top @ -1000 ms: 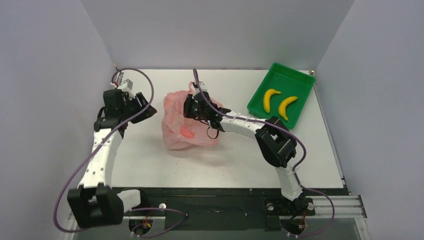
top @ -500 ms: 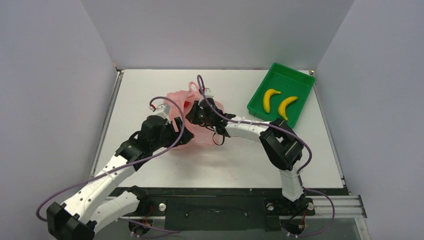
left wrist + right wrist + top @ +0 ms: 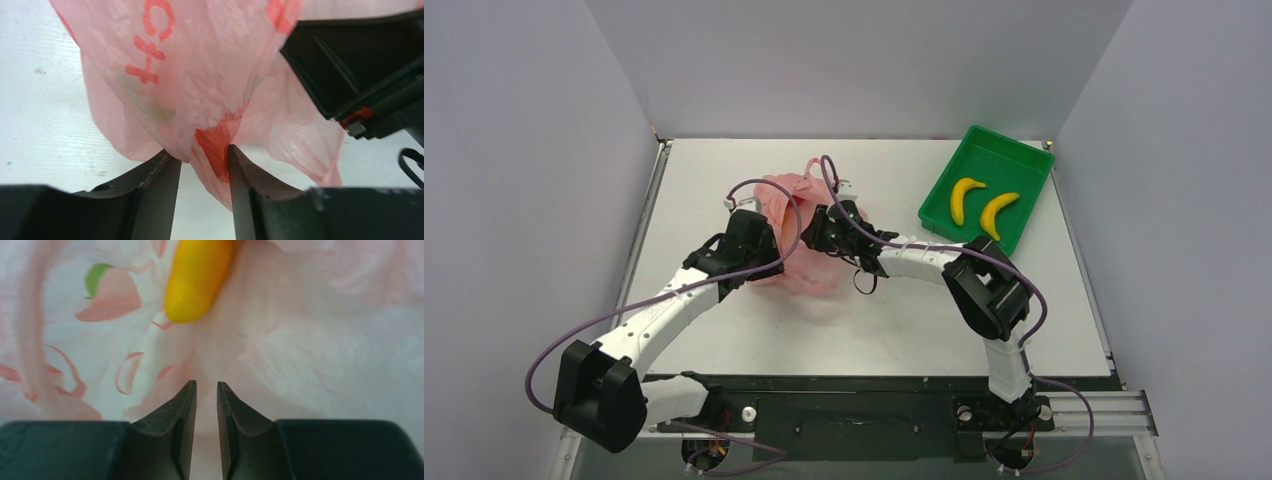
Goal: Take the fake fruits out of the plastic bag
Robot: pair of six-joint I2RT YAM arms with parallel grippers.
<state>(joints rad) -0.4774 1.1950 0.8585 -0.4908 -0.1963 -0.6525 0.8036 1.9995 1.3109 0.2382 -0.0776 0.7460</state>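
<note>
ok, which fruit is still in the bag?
The orange-yellow oval piece, seen in the right wrist view just ahead of the right claw inside the pink bag. Both bananas already lie in the green tray.

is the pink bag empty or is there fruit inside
Not empty: the right wrist view shows an orange-yellow fruit lying inside the pink bag.

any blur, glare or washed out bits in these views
Top external: sharp, evenly lit, only faint shadows on the table. Left wrist: plastic bag fairly sharp, its own fingers dark. Right wrist: bag washed out pale, yellow fruit slightly soft.
</note>
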